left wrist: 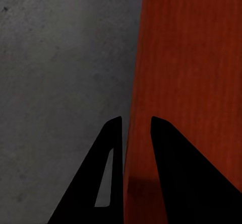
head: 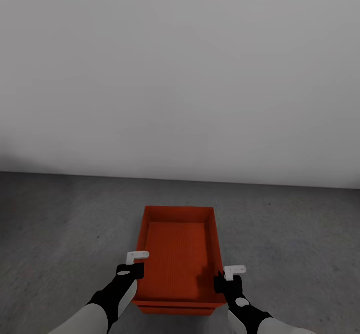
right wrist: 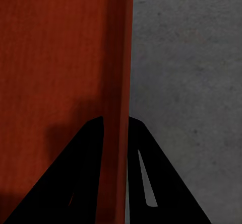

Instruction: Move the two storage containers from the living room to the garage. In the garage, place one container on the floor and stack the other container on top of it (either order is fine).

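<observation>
Container in both claws, over garage floor.
Left claw (head: 136,264) and right claw (head: 226,278) each clamp a side wall of the orange storage container (head: 180,254) above grey floor (head: 60,224).

Soft, even, dim light; faint shadows darken the floor (head: 60,214) along the wall (head: 180,74).

right gripper (right wrist: 115,128): two black fingers on either side of the thin wall of the orange-red tray (right wrist: 55,53) | beside the wall: grey concrete floor (right wrist: 191,58)
</observation>
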You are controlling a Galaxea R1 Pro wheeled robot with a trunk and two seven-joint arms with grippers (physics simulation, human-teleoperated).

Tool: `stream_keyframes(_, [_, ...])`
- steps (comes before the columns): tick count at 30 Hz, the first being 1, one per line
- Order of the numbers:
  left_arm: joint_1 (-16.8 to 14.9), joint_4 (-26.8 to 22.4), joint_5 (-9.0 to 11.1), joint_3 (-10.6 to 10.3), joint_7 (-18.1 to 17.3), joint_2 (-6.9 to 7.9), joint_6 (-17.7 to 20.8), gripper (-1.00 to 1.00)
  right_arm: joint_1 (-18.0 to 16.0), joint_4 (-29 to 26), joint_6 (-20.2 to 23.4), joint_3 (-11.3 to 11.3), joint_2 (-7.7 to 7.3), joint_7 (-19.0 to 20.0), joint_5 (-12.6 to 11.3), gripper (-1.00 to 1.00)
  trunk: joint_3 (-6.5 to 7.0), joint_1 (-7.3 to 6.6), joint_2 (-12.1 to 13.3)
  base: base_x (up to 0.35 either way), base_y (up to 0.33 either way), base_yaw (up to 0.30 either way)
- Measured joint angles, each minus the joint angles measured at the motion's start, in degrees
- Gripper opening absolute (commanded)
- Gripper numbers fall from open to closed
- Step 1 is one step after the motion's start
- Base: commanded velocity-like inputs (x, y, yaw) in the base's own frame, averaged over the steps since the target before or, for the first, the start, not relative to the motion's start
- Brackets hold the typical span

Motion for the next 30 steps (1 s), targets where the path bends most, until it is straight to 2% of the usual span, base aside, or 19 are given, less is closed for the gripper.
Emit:
stream_keyframes(5, [0.0,0.0,0.0,0.0,0.0,0.00,0.0,-1.00,0.0,0.0,0.0,0.0,0.00,0.0,0.0,-1.00,-0.90,1.10,-2.0,0.000,0.000,0.000])
stream_keyframes(20, [0.0,0.0,0.0,0.0,0.0,0.01,-0.1,-1.00,0.0,0.0,-0.1,0.0,0.00,0.0,0.0,-1.00,-0.90,1.10,-2.0,0.000,0.000,0.000])
stream_keyframes(30, [0.0,0.0,0.0,0.0,0.0,0.01,-0.1,-1.00,0.0,0.0,-0.1,0.0,0.00,0.0,0.0,-1.00,-2.52,3.08,-5.6,0.000,0.000,0.000])
